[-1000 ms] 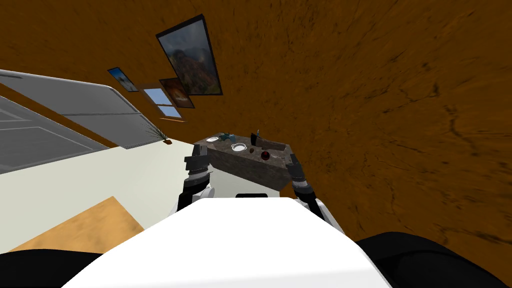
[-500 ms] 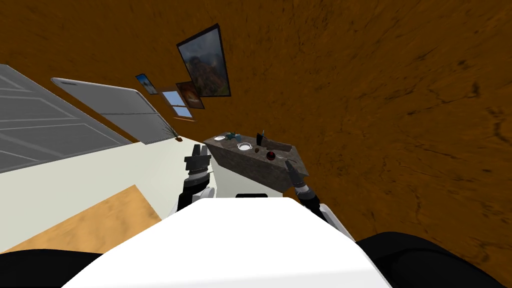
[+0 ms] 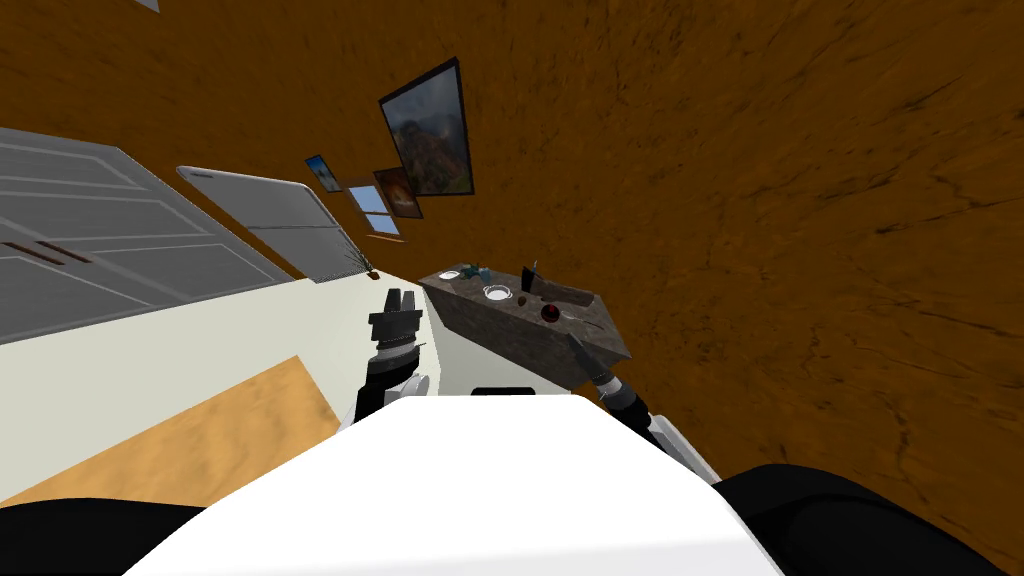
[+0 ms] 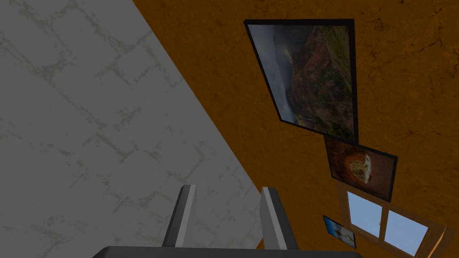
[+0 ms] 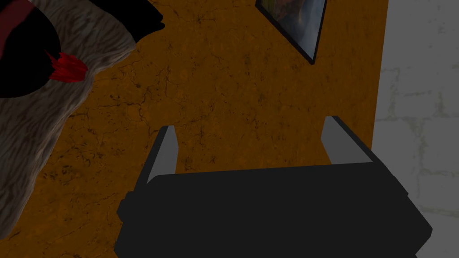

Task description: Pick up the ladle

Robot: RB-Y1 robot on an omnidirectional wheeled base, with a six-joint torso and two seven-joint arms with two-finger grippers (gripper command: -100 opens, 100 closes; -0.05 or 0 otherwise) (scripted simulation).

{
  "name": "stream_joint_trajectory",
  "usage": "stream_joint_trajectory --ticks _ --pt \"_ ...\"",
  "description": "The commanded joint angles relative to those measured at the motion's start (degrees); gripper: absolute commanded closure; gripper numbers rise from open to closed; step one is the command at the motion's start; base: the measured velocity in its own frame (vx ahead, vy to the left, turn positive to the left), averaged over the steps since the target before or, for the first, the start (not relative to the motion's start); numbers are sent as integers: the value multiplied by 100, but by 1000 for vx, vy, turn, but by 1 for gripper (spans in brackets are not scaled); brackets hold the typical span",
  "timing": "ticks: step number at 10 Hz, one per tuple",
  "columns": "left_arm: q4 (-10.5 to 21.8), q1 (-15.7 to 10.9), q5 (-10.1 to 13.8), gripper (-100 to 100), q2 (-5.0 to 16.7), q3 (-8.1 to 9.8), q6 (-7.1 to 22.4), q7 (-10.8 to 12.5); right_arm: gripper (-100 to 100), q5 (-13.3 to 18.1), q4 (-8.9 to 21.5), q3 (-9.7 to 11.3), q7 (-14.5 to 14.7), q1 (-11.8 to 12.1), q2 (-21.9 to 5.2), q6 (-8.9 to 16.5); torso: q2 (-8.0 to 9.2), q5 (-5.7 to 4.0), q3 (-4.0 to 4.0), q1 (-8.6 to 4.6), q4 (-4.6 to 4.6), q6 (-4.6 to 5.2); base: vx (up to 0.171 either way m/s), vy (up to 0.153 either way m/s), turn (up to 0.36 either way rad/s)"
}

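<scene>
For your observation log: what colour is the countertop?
The countertop is mottled grey-brown; head view shows best.

Left claw (image 4: 227, 188), fingers (image 4: 181, 215) perhaps half parted.

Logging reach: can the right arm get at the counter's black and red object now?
Probably, after turning: the open right gripper points past the counter at the wall; black and red object aside, nothing between.

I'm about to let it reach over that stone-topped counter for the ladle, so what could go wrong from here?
1. The right gripper, open, sits close to the counter's near edge, facing the wall beyond; moving forward may strike that edge.
2. The black and red thing and a white bowl crowd the top; a sweep could knock them.
3. I cannot tell the ladle apart there, so a grasp may miss.
</scene>
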Motion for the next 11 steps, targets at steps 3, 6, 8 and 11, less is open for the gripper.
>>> stream_joint_trajectory --ticks 3,6,8,11 --pt "0 0 0 0 0 0 0 0 -100 532 232 -178 -15 116 -320 -74 1 0 1 1 0 0 -1 53 99" --pt "0 1 0 0 0 1 0 0 -100 1084 596 -416 -20 264 -756 -185 -1 0 -1 -3 0 3 9 54 119" --pt "0 1 0 0 0 1 0 0 -100 1390 784 -540 -24 334 -987 -235 0 0 0 -3 0 3 2 50 110" --pt "0 0 0 0 0 0 0 0 -100 1858 973 -665 -28 401 -1226 -281 -2 0 -1 -1 0 0 7 48 93"
